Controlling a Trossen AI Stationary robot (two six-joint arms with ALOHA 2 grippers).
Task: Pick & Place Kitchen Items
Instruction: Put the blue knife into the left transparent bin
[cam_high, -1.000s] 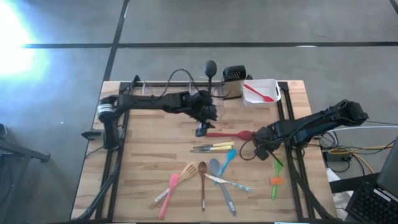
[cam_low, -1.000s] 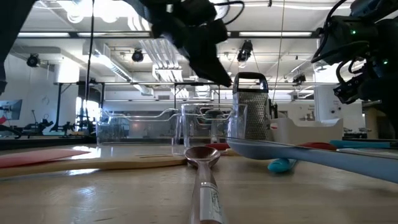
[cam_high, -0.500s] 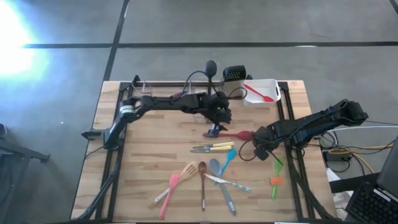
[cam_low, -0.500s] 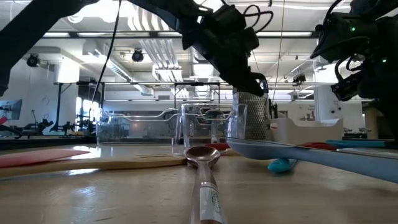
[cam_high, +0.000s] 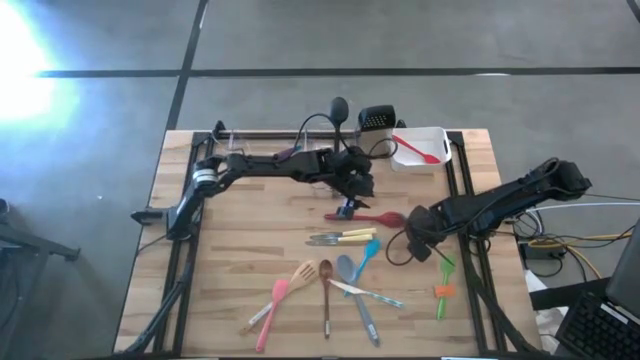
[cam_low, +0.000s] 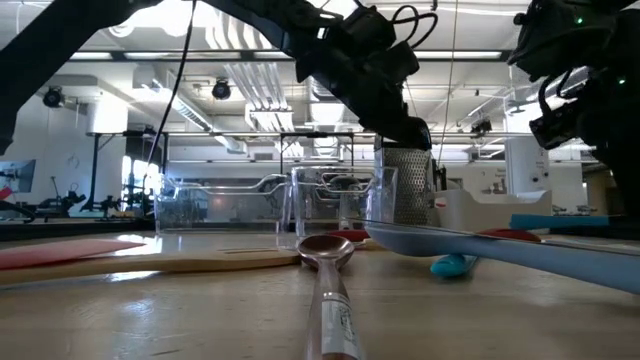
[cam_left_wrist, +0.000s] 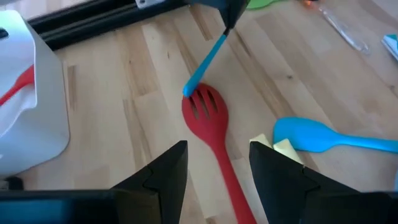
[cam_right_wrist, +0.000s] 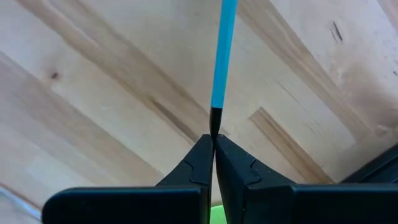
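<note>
- The left gripper (cam_left_wrist: 214, 171) hangs just over the handle of the red slotted spatula (cam_left_wrist: 210, 124) that lies flat on the wooden table (cam_high: 240, 260). Its two fingers are spread apart, one on each side of the handle, and they hold nothing.
- The right gripper (cam_right_wrist: 214, 163) is pressed tight on a thin blue stick (cam_right_wrist: 222, 56). The far tip of the stick touches the head of the red slotted spatula.
- I think the step now is picking up the red slotted spatula. Next the left gripper should go down until the handle sits between its fingers, then squeeze and lift.
- The white tub (cam_high: 425, 150) at the back of the table already has a red spoon (cam_high: 420, 149) in it, so the spatula may go there too.
- Other tools wait on the table: yellow-handled knives (cam_high: 345, 237), a blue spoon (cam_high: 366, 256), a wooden spoon (cam_high: 325, 290) and a pink spatula (cam_high: 272, 308).
</note>
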